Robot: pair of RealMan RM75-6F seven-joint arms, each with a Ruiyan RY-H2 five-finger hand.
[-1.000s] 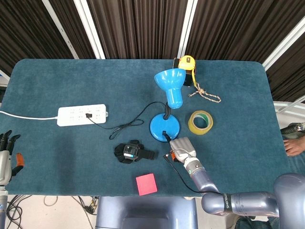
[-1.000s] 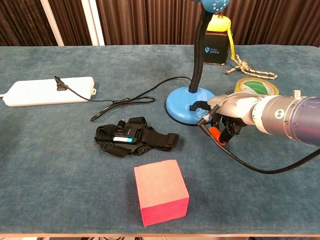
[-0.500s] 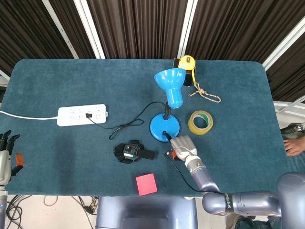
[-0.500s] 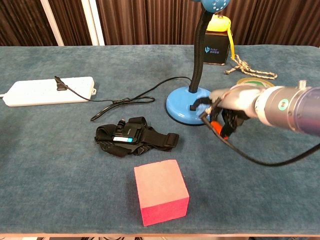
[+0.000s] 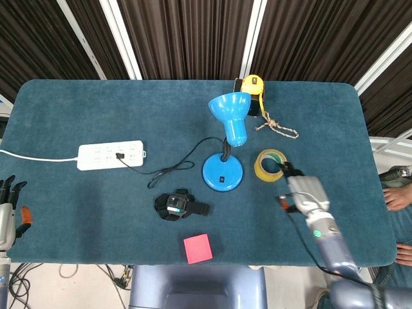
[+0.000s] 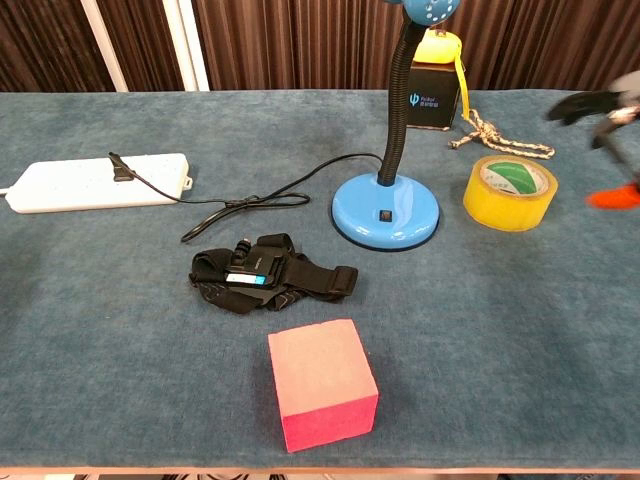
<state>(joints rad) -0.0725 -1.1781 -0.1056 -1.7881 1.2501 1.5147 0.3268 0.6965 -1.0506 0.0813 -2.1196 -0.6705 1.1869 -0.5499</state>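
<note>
Right hand (image 5: 304,195) above counter (image 5: 77,103), just beside yellow tape roll (image 6: 510,192), holding nothing; fingers blurred, cannot tell whether apart or together. Left hand (image 5: 8,209) at counter's left edge, fingers apart, empty. Blue desk lamp (image 6: 386,210) left of tape; white logo and print on black box behind it, too small to read. Pink cube (image 6: 322,384) at front.

a table (image 5: 77,103) with rounded corners, covered in teal blue cloth, stands before dark brown pleated curtains (image 5: 187,35) crossed by slanted white bars (image 5: 122,35). cables (image 5: 26,273) lie on the pale floor below its near edge. the light is even.
</note>
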